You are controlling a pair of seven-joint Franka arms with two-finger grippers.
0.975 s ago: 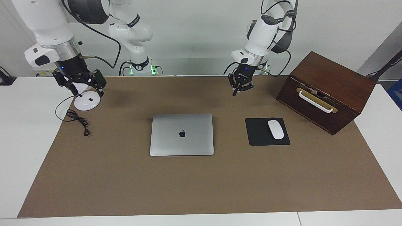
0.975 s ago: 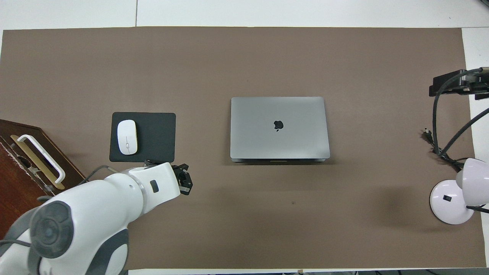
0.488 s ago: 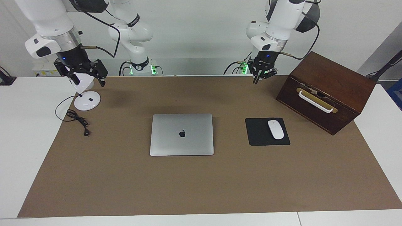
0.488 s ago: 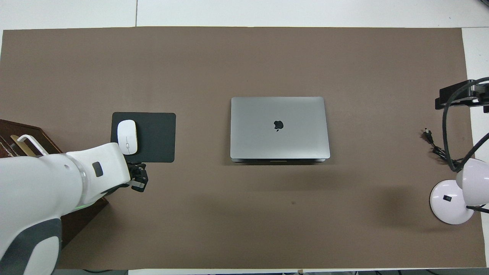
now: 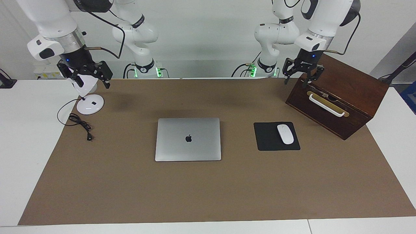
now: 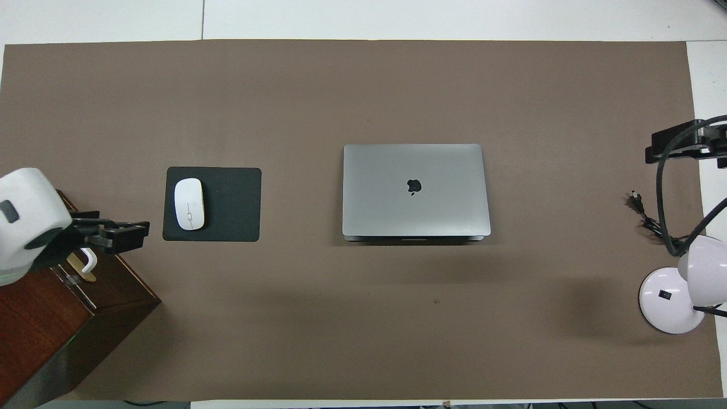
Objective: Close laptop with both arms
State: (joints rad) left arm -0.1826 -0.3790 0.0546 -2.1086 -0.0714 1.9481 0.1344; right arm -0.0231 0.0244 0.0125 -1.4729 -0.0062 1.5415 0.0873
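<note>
The silver-grey laptop [image 5: 188, 139] lies shut and flat in the middle of the brown mat, apple logo up; it also shows in the overhead view [image 6: 414, 190]. My left gripper [image 5: 297, 81] hangs open and empty over the wooden box's edge at the left arm's end of the table, well apart from the laptop; it also shows in the overhead view [image 6: 139, 236]. My right gripper [image 5: 90, 83] hangs open and empty to one side of the white lamp at the right arm's end, also well apart from the laptop. Only its edge shows in the overhead view [image 6: 684, 142].
A dark wooden box [image 5: 338, 94] with a white handle stands at the left arm's end. A black mouse pad [image 5: 268, 141] with a white mouse [image 5: 285, 134] lies between it and the laptop. A white desk lamp [image 5: 87, 105] and its black cable [image 5: 79, 125] are at the right arm's end.
My left gripper has swung away from near the mouse pad, risen and turned, and now hangs over the wooden box. My right gripper rose slightly to one side of the lamp. The laptop has not moved.
</note>
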